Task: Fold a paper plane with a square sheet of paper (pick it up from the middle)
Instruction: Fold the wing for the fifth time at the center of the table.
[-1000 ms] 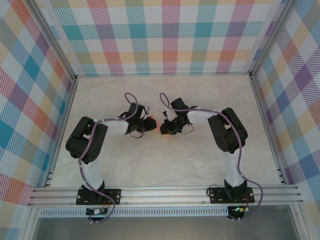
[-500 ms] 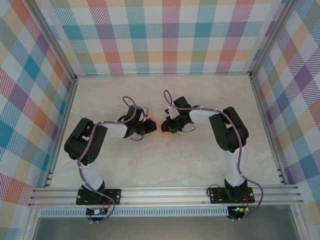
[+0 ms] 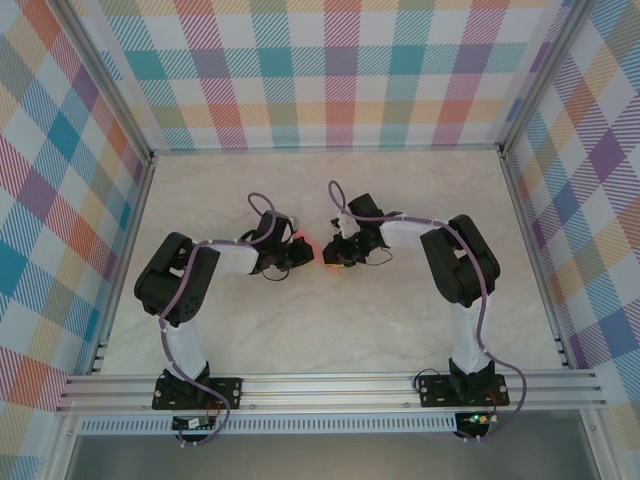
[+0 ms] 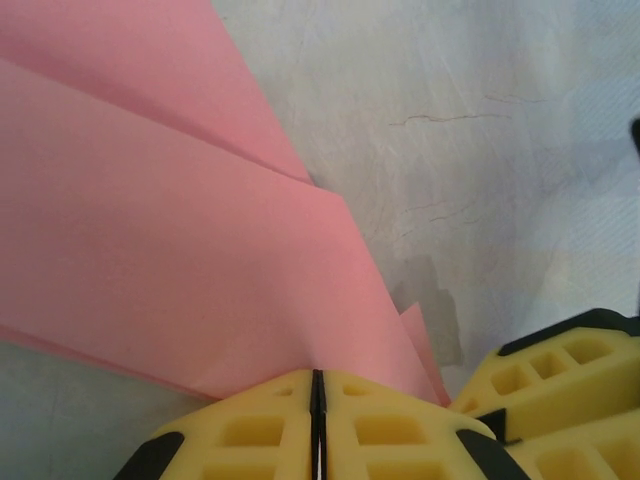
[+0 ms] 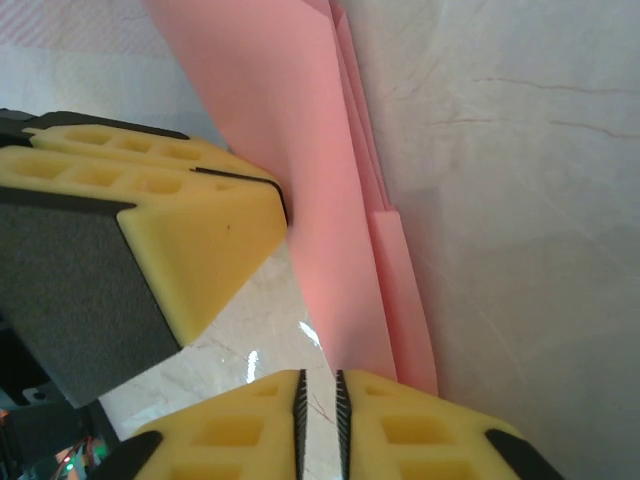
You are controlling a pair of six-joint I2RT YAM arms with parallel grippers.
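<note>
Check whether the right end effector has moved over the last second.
Yes, slightly. In the top view the right end effector now sits a little nearer the table's far edge and the right side rail than it did before.

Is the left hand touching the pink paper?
Touching. In the left wrist view, the pink paper runs into the seam of the shut left hand.

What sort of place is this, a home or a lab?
Probably a robot lab test cell: left arm and right arm bolted to an aluminium rail, marble-look table, plaid walls boxing it in.
</note>
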